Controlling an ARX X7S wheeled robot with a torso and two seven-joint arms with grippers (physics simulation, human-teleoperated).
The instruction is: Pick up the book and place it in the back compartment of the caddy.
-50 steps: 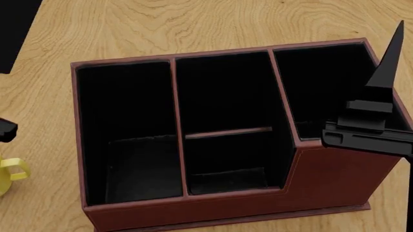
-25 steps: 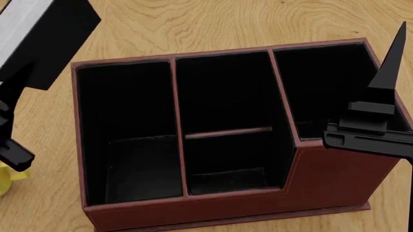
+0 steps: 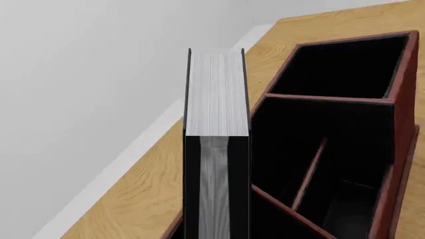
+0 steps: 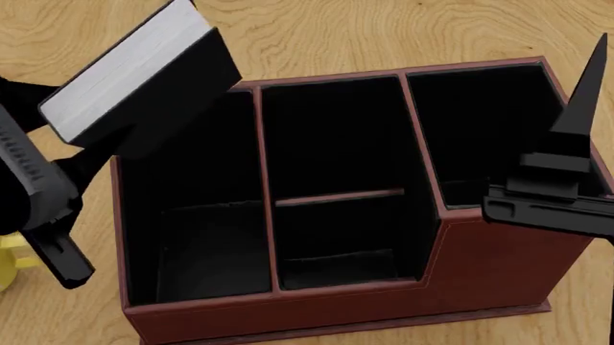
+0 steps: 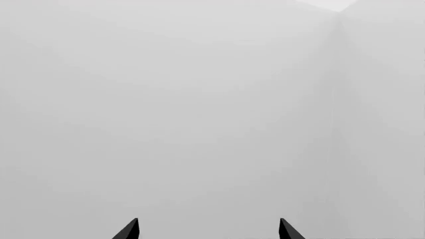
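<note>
The black book (image 4: 168, 97), with white page edges, is tilted in my left gripper (image 4: 96, 151), which is shut on its lower end. It hangs above the back left corner of the red-brown caddy (image 4: 479, 266). The back compartment (image 4: 331, 136) lies behind the thin reddish crossbar (image 4: 338, 196), to the right of the book. In the left wrist view the book (image 3: 216, 94) stands upright in front of the caddy (image 3: 401, 99) and its crossbar (image 3: 309, 174). My right gripper (image 5: 208, 230) is open and empty. It points up beside the caddy's right wall, with one finger (image 4: 579, 93) showing.
A yellow mug (image 4: 8, 260) sits at the left edge, partly behind my left arm. The wooden table (image 4: 384, 36) runs behind the caddy to a white wall (image 3: 79, 74). The caddy's long left cell (image 4: 192, 201) and right cell (image 4: 479, 122) are black-lined.
My left gripper has carried the book right and inward, from off the left edge to above the caddy's back left corner. The right arm has hardly moved.
</note>
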